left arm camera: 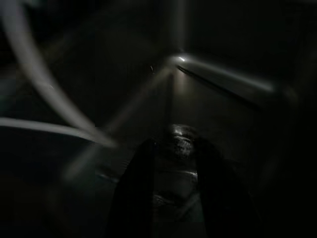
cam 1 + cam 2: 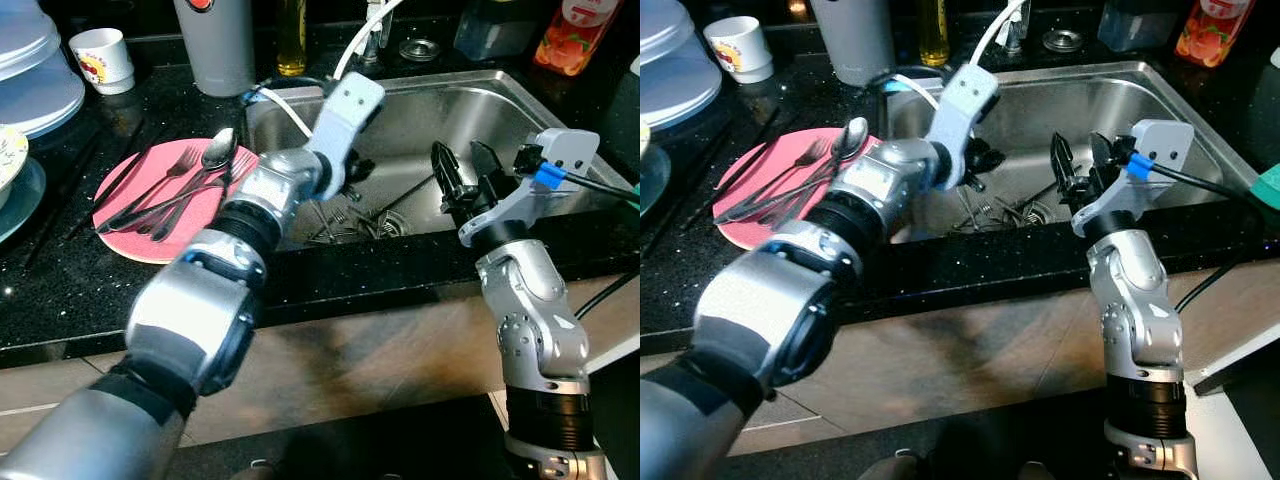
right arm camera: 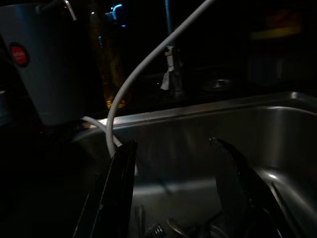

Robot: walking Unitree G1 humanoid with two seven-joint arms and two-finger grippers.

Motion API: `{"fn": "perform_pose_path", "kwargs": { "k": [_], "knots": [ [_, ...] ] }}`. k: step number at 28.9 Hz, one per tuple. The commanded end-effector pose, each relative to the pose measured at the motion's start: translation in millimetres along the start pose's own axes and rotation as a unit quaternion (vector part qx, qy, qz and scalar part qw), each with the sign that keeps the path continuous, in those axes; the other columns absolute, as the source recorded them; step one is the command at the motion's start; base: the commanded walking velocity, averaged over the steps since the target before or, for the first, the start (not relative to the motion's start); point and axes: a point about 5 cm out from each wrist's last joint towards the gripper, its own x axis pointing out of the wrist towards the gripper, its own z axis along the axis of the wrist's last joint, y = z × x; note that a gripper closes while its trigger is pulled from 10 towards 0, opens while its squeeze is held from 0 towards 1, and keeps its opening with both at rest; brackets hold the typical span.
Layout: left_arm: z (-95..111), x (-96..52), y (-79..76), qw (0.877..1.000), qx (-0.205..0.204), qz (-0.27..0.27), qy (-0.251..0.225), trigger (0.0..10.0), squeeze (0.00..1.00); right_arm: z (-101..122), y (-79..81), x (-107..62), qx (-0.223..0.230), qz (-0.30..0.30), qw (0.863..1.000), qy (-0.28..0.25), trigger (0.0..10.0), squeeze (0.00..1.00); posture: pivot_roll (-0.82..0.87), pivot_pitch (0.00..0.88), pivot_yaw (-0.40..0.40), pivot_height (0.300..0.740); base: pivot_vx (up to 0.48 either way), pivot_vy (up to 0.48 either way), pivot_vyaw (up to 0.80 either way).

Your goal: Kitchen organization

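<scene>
A steel sink (image 2: 450, 110) holds a heap of metal cutlery (image 2: 350, 222) by its drain. On the black counter to its left lies a pink plate (image 2: 175, 240) bearing forks (image 2: 165, 185) and a spoon (image 2: 218, 150). My left arm reaches over the sink's left side, with the left gripper (image 2: 355, 170) hanging above the heap. In the dark left wrist view its fingers (image 1: 138, 188) stand close together around a small gleaming metal piece (image 1: 181, 138), seemingly a utensil. My right gripper (image 2: 465, 165) hovers open over the sink with nothing between its fingers (image 3: 121, 183).
A grey canister (image 2: 215, 45), an oil bottle (image 2: 291, 35) and a white cup (image 2: 103, 58) stand behind the plate. Stacked plates (image 2: 30, 80) sit far left. A white hose (image 2: 350, 45) arcs from the tap into the sink. An orange bottle (image 2: 575, 35) stands back right.
</scene>
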Motion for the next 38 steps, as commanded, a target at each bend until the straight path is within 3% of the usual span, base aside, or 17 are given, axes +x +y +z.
{"fn": "perform_pose_path", "kwargs": {
  "k": [1,2,3,4,6,7,9,10,13,16,17,30,38],
  "knots": [
    [13.8,-17.9,16.3,1.000,0.003,-0.026,-0.014,10.0,0.00,3.5,-1.6,-2.6,0.001,-0.005,1.000,-0.008,10.0,0.00,0.09,0.148,0.079,0.740,0.000,0.000,0.00],
    [13.8,-17.9,16.3,1.000,0.003,-0.026,-0.014,10.0,0.00,3.5,-1.6,-2.6,0.001,-0.005,1.000,-0.008,10.0,0.00,0.09,0.148,0.079,0.740,0.000,0.000,0.00],
    [10.5,-42.4,35.4,0.998,0.016,-0.053,-0.001,10.0,0.00,2.7,-2.1,-2.9,0.002,-0.007,1.000,-0.009,10.0,0.00,0.10,0.142,0.075,0.740,0.000,0.000,0.00],
    [2.2,-57.8,49.0,0.998,0.024,-0.050,0.023,10.0,0.00,1.8,-1.8,-2.9,0.004,-0.007,1.000,-0.009,10.0,0.00,0.10,0.142,0.075,0.740,0.000,0.000,0.00],
    [-7.0,-73.1,62.0,0.998,0.029,-0.040,0.049,10.0,0.00,0.9,-1.4,-3.0,0.006,-0.006,1.000,-0.008,10.0,0.00,0.12,0.141,0.075,0.740,0.000,0.000,0.00],
    [-18.2,-88.2,76.3,0.997,0.016,-0.018,0.079,10.0,0.00,-0.6,-0.9,-2.5,0.007,-0.005,1.000,-0.007,10.0,0.00,0.13,0.141,0.070,0.740,0.000,0.000,0.00],
    [-20.9,-92.0,79.6,0.996,0.012,-0.012,0.086,10.0,0.00,-0.9,-0.8,-2.4,0.008,-0.005,1.000,-0.007,10.0,0.00,0.13,0.141,0.070,0.740,0.000,0.000,0.00],
    [-29.4,-101.4,85.7,0.995,0.007,-0.006,0.104,10.0,1.00,-1.6,0.0,-1.4,0.010,-0.003,1.000,-0.006,10.0,0.00,0.13,0.145,0.061,0.740,0.000,0.000,0.00],
    [-43.8,-122.6,94.7,0.990,-0.018,-0.002,0.139,10.0,1.00,-3.1,3.7,2.2,0.014,0.007,1.000,-0.003,10.0,0.00,0.14,0.148,0.047,0.740,0.000,0.000,0.00],
    [-45.4,-127.9,96.5,0.989,-0.028,-0.002,0.147,10.0,1.00,-3.1,4.4,3.5,0.014,0.012,1.000,-0.002,10.0,0.00,0.14,0.147,0.042,0.740,0.000,0.000,0.00],
    [-45.8,-129.6,97.0,0.988,-0.034,-0.004,0.149,10.0,0.00,-2.9,4.2,3.9,0.014,0.013,1.000,-0.002,10.0,0.00,0.14,0.147,0.040,0.740,0.000,0.000,0.00],
    [-54.4,-126.5,93.1,0.983,-0.049,-0.024,0.174,10.0,0.00,-0.3,1.3,2.9,0.007,0.011,1.000,-0.004,10.0,0.00,0.12,0.146,0.039,0.740,0.000,0.000,0.00],
    [-83.1,-126.5,94.4,0.971,-0.024,0.008,0.239,10.0,0.00,0.2,-0.2,1.7,0.005,0.008,1.000,-0.004,10.0,0.00,0.10,0.140,0.050,0.740,0.000,0.000,0.00]
  ]
}}
